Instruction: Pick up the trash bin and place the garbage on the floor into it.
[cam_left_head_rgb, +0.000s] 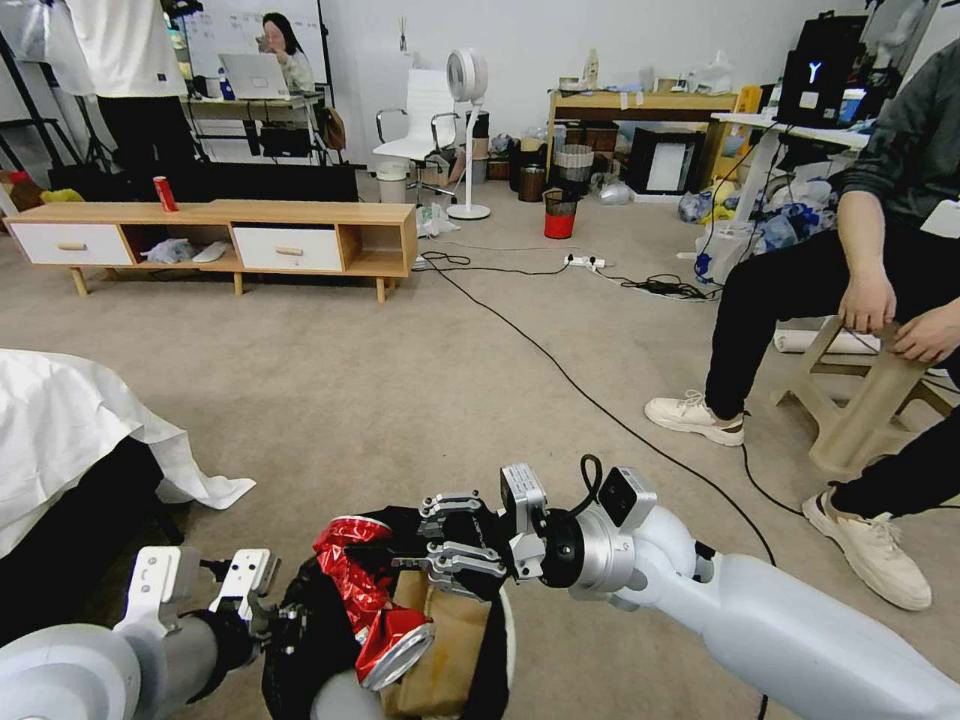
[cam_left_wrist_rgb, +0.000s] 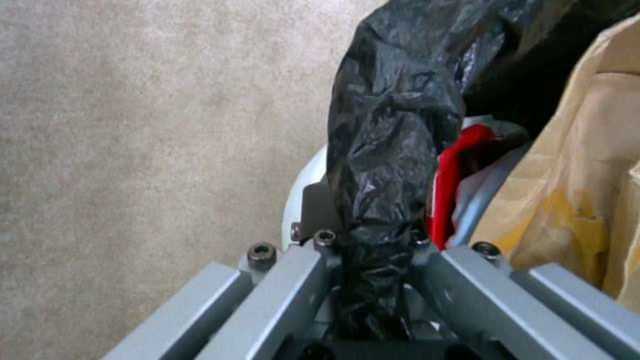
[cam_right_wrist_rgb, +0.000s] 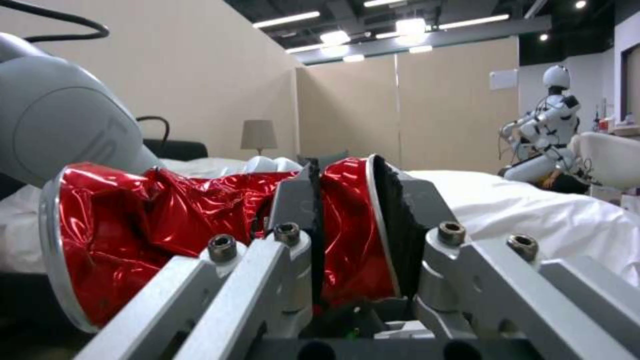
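Over the carpeted floor (cam_left_head_rgb: 400, 380), we see our left gripper (cam_left_wrist_rgb: 373, 260) pinching the black-bagged rim of the trash bin (cam_left_wrist_rgb: 393, 130), which holds one brown paper bag (cam_left_head_rgb: 445, 640), while our right gripper (cam_right_wrist_rgb: 347, 235) clamps one crushed red can (cam_right_wrist_rgb: 173, 225) above it, a white-sheeted bed (cam_left_head_rgb: 70, 430) beside us.

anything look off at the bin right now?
The crushed red can lies askew over the trash bin, above the brown paper bag, clamped by the right gripper. The left gripper pinches the bag-covered rim.
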